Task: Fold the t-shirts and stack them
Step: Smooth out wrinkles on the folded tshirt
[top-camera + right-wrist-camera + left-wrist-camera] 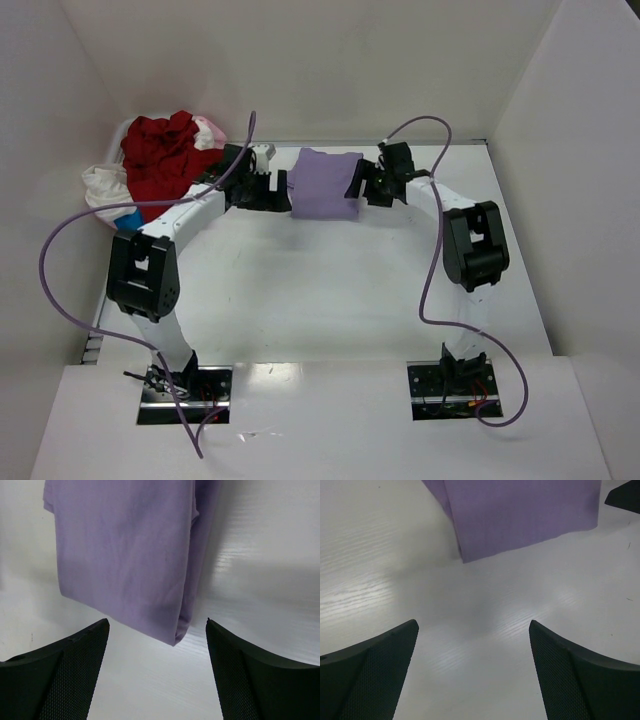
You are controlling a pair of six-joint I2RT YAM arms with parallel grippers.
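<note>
lavender t-shirt [325, 183]: folded flat, far middle of the table [320, 290], between the two grippers.
left gripper [472, 625]: jaws wide apart, empty, just left of the shirt.
right gripper [157, 622]: jaws spread, gripping nothing, at the shirt's right edge.
far left corner: red t-shirt [160, 150], white t-shirt [100, 185], pale pink t-shirt [210, 130], crumpled in one heap.

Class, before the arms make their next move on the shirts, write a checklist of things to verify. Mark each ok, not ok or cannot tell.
1. Purple shirt folded, lying flat: ok.
2. Left gripper open, holding nothing: ok.
3. Right gripper open, holding nothing: ok.
4. Red shirt, white shirt and pink shirt folded: not ok, heaped at far left.
5. Bare table in front for folding: ok.
</note>
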